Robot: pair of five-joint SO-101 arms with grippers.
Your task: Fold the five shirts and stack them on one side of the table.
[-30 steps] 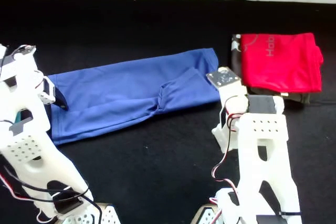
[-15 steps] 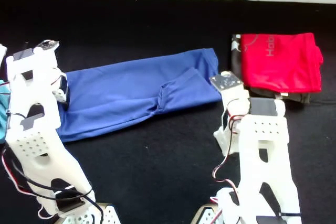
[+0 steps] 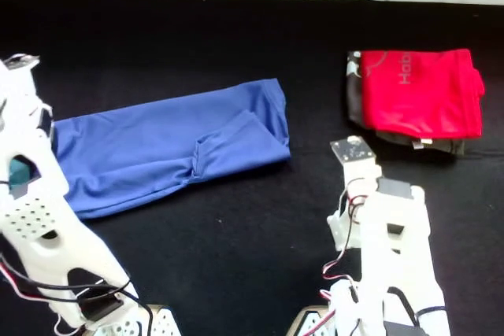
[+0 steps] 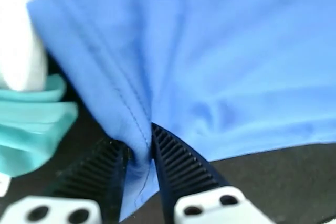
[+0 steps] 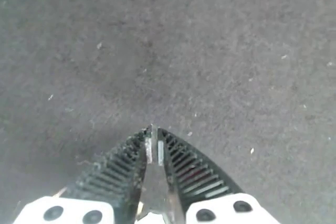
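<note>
— From the high view: blue shirt (image 3: 165, 151) stretched as a long strip over the left half of the black table (image 3: 236, 37), slightly tilted, with a wrinkle near the middle. At the far right, folded red shirt (image 3: 421, 92) lying on top of a dark folded one (image 3: 354, 104).
— And from the left wrist view?
— Close up there: edge of the blue shirt (image 4: 220, 51) with its stitching, gathered into a ridge, and a teal cloth (image 4: 31, 124) just beside.
— The pincers?
— Left gripper (image 4: 139, 139) pinching that blue edge, fingers almost together around the fabric. Right gripper (image 5: 152, 135) pressed together, tips just over bare table, well apart from the shirts.
</note>
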